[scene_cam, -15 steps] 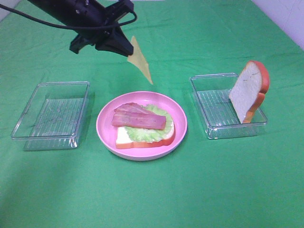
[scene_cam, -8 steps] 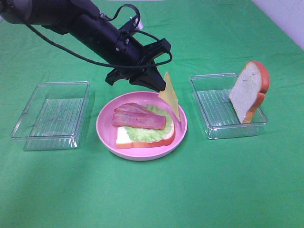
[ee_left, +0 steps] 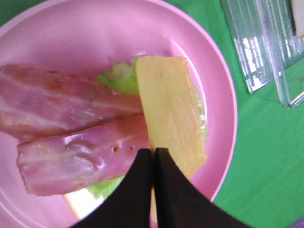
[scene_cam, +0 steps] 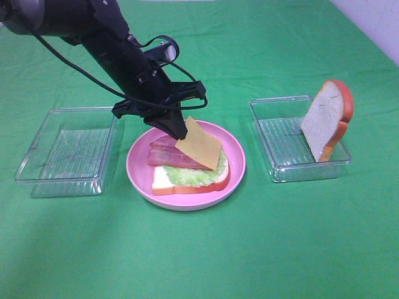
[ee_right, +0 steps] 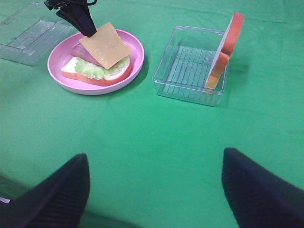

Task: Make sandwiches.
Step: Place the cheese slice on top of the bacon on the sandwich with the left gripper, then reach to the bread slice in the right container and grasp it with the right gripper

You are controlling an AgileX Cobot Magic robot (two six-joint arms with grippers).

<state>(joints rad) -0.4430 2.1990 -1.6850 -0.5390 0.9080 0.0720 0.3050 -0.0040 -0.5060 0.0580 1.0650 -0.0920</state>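
Observation:
On the pink plate (scene_cam: 138, 163) lies a bread slice (scene_cam: 163, 182) topped with pale green lettuce (scene_cam: 187, 174) and reddish-pink bacon strips (scene_cam: 167, 157). My left gripper (scene_cam: 179, 133) is shut on a corner of the yellow cheese square (scene_cam: 201, 144), which slants down onto the bacon (ee_left: 80, 156) and lettuce (ee_left: 118, 78). The wrist view shows the cheese (ee_left: 171, 114) pinched between the black fingertips (ee_left: 142, 164). A second bread slice (scene_cam: 325, 118) leans upright in the right clear tray (scene_cam: 283, 168). My right gripper (ee_right: 154, 190) stands open, high over bare cloth, far from the plate (ee_right: 135, 61).
A clear tray (scene_cam: 65, 149) stands left of the plate with nothing in it. Green cloth covers the table all around. The left arm (scene_cam: 93, 37) reaches in from the far left, over the plate's back rim.
My left gripper has swung down over the plate, tipping the cheese from hanging edge-on to lying slanted on the bacon. The right arm has not moved.

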